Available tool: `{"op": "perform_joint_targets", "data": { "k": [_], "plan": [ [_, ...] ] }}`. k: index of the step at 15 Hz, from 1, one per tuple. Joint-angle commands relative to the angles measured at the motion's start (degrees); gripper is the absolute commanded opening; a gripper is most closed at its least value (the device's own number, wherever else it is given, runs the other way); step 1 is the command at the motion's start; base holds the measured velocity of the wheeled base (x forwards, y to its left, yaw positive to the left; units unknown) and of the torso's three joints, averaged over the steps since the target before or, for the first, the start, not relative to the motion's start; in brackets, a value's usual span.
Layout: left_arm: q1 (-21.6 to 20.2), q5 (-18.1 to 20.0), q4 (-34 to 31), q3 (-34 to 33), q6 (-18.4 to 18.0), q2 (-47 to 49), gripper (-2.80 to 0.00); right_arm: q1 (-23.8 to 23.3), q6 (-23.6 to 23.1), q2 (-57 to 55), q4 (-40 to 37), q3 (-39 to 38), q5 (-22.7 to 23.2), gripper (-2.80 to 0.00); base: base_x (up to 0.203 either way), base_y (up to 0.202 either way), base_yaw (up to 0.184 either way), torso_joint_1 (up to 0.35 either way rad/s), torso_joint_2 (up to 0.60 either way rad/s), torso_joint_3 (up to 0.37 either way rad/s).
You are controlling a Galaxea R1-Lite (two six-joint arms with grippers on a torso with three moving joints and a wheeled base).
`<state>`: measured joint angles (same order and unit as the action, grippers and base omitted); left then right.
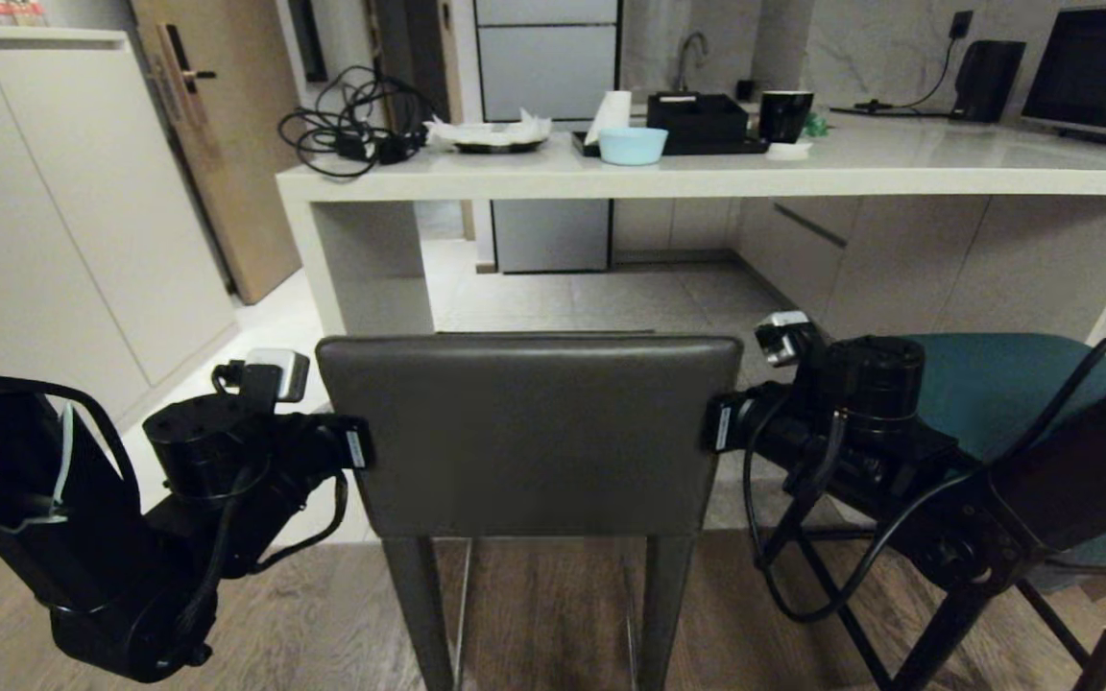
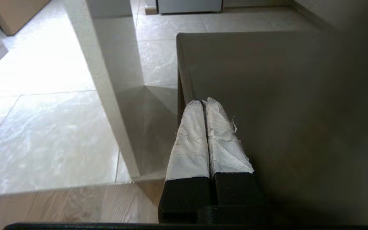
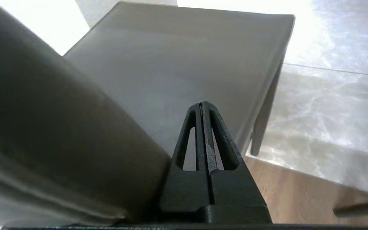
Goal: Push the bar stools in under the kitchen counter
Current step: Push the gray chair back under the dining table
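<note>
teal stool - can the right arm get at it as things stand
Probably yes: the teal stool stands right beside the right gripper, which is shut against the grey stool's back edge; nothing stands between them.

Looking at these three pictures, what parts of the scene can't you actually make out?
- Grey stool: feet cut off by the head view's bottom edge; seat hidden behind its back in that view.
- Teal stool: partly covered by the right arm in the head view.
- Left end effector and right end effector: in the head view their tips hide behind the grey stool's back; whether they touch it is unclear.
- Counter: right end cut off by the edge.
</note>
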<state>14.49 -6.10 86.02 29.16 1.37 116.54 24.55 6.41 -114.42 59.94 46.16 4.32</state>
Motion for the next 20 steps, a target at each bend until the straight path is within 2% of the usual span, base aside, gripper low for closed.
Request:
{"op": "perform_joint_targets", "data": {
  "k": [1, 20],
  "plan": [
    [0.2, -0.1, 0.5, 0.2, 0.0, 0.2, -2.80, 0.0, 0.1, 0.0, 0.5, 0.1, -0.2, -2.80, 0.197, 0.000, -0.001, 0.002, 0.01, -0.001],
    [0.1, -0.1, 0.5, 0.5, -0.4, -0.2, -2.80, 0.0, 0.1, -0.3, 0.5, 0.3, -0.2, -2.80, 0.190, 0.000, 0.001, 0.002, 0.00, 0.002]
  ]
}}
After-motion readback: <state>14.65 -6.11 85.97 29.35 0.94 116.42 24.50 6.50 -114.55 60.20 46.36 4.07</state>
